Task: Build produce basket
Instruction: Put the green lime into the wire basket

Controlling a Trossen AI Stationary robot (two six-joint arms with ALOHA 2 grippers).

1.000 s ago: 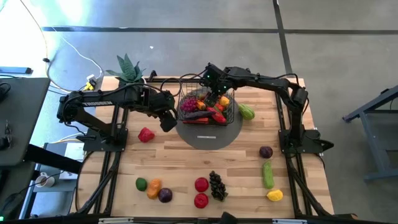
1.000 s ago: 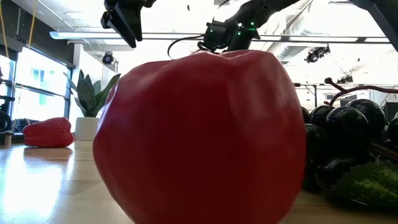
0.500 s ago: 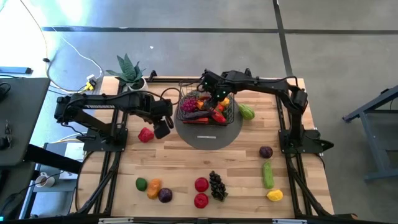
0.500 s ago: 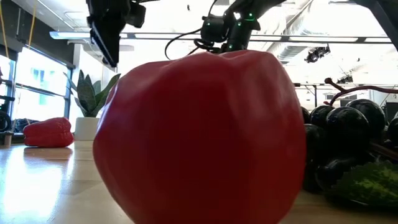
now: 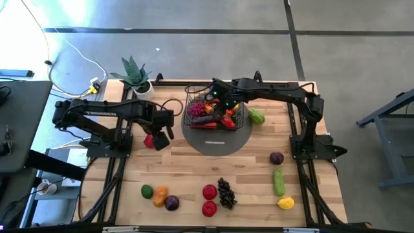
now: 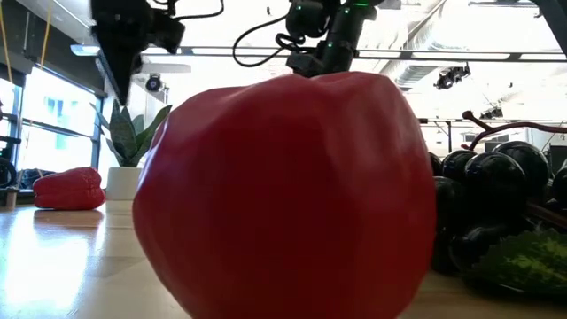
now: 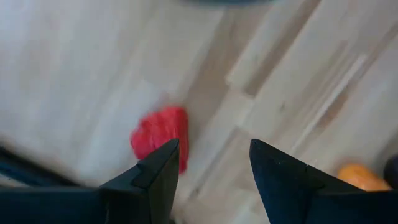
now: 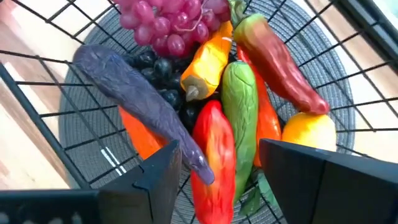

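While the left claw (image 5: 160, 138) hangs over the counter (image 5: 194, 175) beside a red pepper (image 5: 149, 140), its fingers apart and empty, the right claw (image 5: 220, 103) hovers above the black wire basket (image 5: 240, 120), likewise parted and holding nothing. Inside the basket lie red grapes (image 8: 171, 22), a purple eggplant (image 8: 134, 93), and long red, green and orange peppers. Loose produce sits along the counter's near edge, including dark grapes (image 5: 225, 193) and a cucumber (image 5: 279, 181).

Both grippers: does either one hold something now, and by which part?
Nothing is held. The left gripper is open above the red pepper; the right gripper is open over the basket.
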